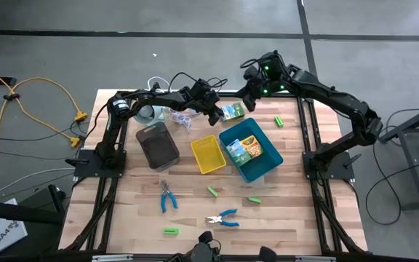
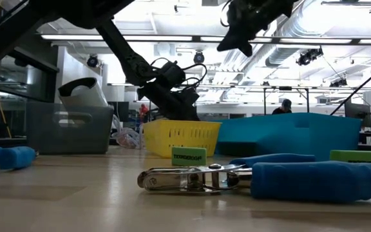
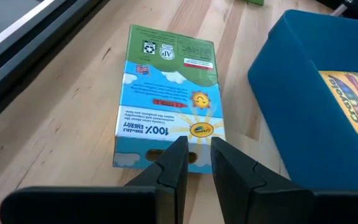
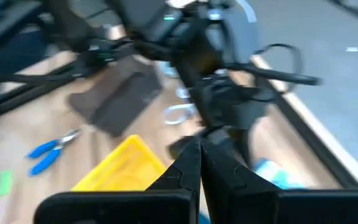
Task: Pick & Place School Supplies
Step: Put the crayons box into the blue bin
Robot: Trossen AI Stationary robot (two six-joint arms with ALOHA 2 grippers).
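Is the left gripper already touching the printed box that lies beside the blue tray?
Cannot tell. In the left wrist view the left gripper overlaps the end of the printed box, jaws slightly apart, but no view shows contact or gap plainly.

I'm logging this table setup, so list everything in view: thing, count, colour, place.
Green blocks: four, bright green, scattered over the table's near half and right far side.
Pliers: two, blue handles, near half.
Crayon box: one, green and blue, flat on the table beyond the blue tray.
Crayon pack: one, yellow-orange, inside the blue tray.
Trays: grey, yellow, blue, mid-table.
Left gripper: slightly apart, just over the crayon box.
Right gripper: shut, raised above the table.
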